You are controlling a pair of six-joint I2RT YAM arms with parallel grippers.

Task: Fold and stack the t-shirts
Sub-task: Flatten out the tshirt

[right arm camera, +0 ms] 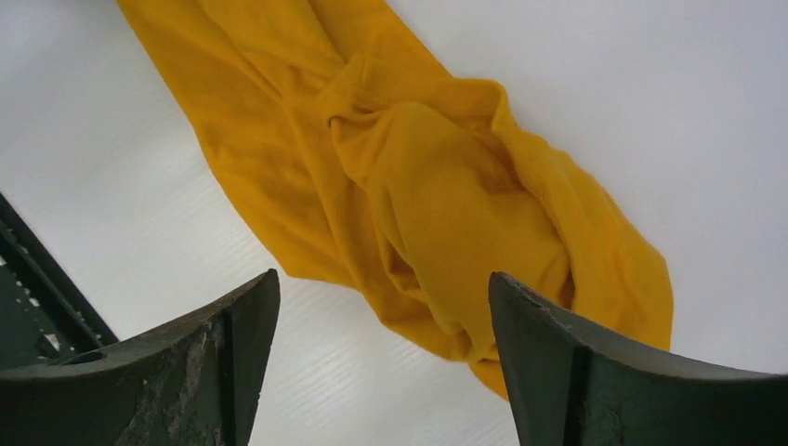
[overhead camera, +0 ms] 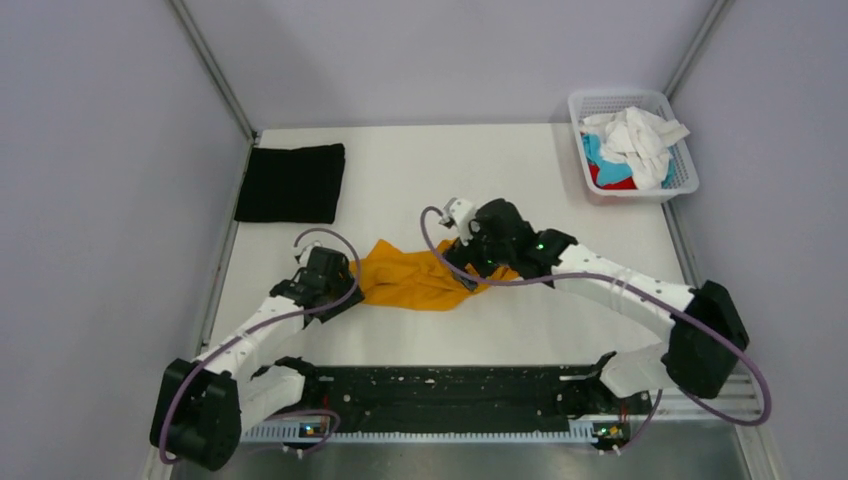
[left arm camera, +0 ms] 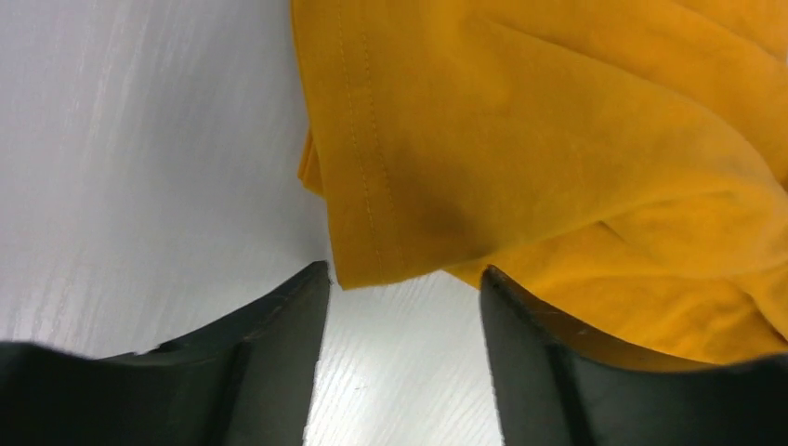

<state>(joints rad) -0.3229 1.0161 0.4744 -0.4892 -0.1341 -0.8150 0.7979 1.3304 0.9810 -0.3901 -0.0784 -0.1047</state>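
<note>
Mustard-orange t-shirt [overhead camera: 415, 282] lies crumpled mid-bench [overhead camera: 500, 170], between the arms. Left pincer [left arm camera: 404, 274] open, hem corner at its tips, not gripped. Right pincer [right arm camera: 383, 279] wide over the bunched end, holding nothing. Black t-shirt [overhead camera: 292, 183] folded far left; more t-shirts [overhead camera: 635, 140] in basket [overhead camera: 620, 97].

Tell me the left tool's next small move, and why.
Probably ease the left tool forward over the stitched hem corner of the mustard-orange t-shirt: its jaws stand apart and empty, and that corner lies just ahead between them.
</note>
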